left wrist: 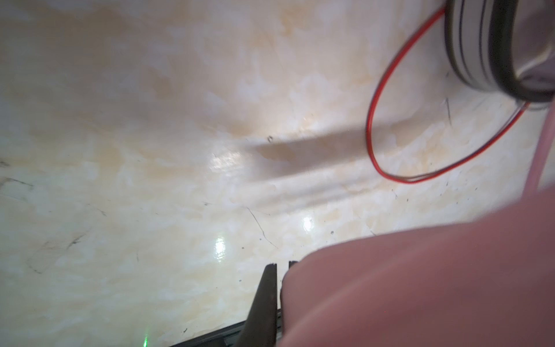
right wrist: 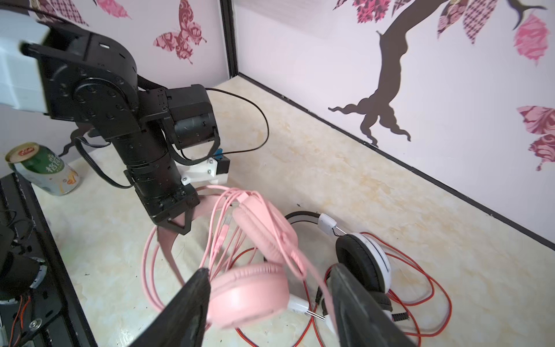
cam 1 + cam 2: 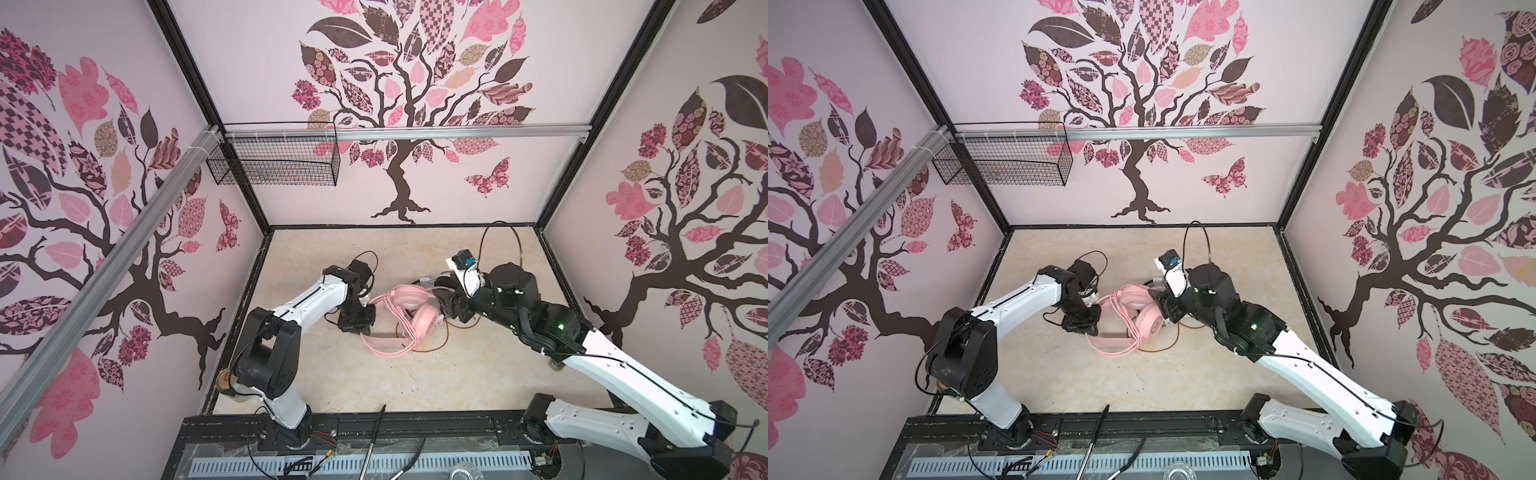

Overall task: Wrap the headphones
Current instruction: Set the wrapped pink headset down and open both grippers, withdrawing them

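The right arm (image 3: 582, 345) hides most of the white-and-black wired headset (image 3: 428, 281); a blurred pale pink headband (image 1: 420, 285) covers 1 left gripper (image 1: 281, 264) finger.

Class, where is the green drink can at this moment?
In a top view the can sits at the table's near-left corner, beside the left arm's base.

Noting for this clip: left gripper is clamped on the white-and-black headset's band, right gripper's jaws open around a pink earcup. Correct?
Not quite. The right wrist view shows the left gripper clamped on the headband of the pink headset; the white-and-black headset lies beside it, in no gripper. The right gripper is indeed open around a pink earcup.
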`<state>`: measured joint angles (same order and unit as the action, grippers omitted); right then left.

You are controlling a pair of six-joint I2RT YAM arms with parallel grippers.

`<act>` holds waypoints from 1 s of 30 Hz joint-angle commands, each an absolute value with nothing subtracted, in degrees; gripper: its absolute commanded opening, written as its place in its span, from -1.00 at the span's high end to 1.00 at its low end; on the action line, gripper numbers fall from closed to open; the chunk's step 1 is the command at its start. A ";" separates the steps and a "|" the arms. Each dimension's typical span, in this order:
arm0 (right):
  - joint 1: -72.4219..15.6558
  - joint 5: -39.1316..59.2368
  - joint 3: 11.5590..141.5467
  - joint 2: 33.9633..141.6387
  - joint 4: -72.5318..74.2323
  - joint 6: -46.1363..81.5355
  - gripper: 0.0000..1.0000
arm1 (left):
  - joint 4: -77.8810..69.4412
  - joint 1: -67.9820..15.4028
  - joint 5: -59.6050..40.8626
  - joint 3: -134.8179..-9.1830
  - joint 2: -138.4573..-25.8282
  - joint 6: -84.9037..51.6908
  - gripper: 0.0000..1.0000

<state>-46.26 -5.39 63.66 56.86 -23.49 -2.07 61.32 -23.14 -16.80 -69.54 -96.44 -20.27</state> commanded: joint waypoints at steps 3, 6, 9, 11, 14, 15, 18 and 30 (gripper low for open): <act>-45.49 -5.78 58.79 52.49 -24.14 0.75 -0.35 | 54.79 -15.89 -19.25 -71.20 -98.31 -22.56 1.00; -45.40 -4.88 55.19 49.62 -23.91 2.63 -0.36 | 53.56 -11.62 -18.70 -74.63 -100.74 -22.94 1.00; -45.36 -3.42 51.42 47.15 -23.30 5.17 -0.36 | 53.34 -7.75 -18.12 -79.15 -104.64 -23.03 1.00; -45.35 -2.92 49.33 45.80 -23.21 6.46 -0.37 | 53.34 -5.38 -17.73 -82.40 -107.61 -23.28 1.00; -45.36 -2.77 47.01 43.93 -23.42 7.42 -0.38 | 53.95 -2.45 -16.11 -87.49 -111.70 -23.39 1.00; -45.40 -2.81 46.53 43.43 -23.52 7.47 -0.39 | 54.02 -1.66 -15.76 -89.05 -112.90 -23.60 1.00; -45.36 -2.72 45.88 43.15 -24.34 7.33 -0.40 | 55.05 0.95 -15.02 -94.55 -117.67 -23.90 1.00; -45.39 -1.12 46.38 44.73 -24.00 7.29 -0.40 | 60.99 4.21 -11.73 -107.99 -130.05 -21.97 0.95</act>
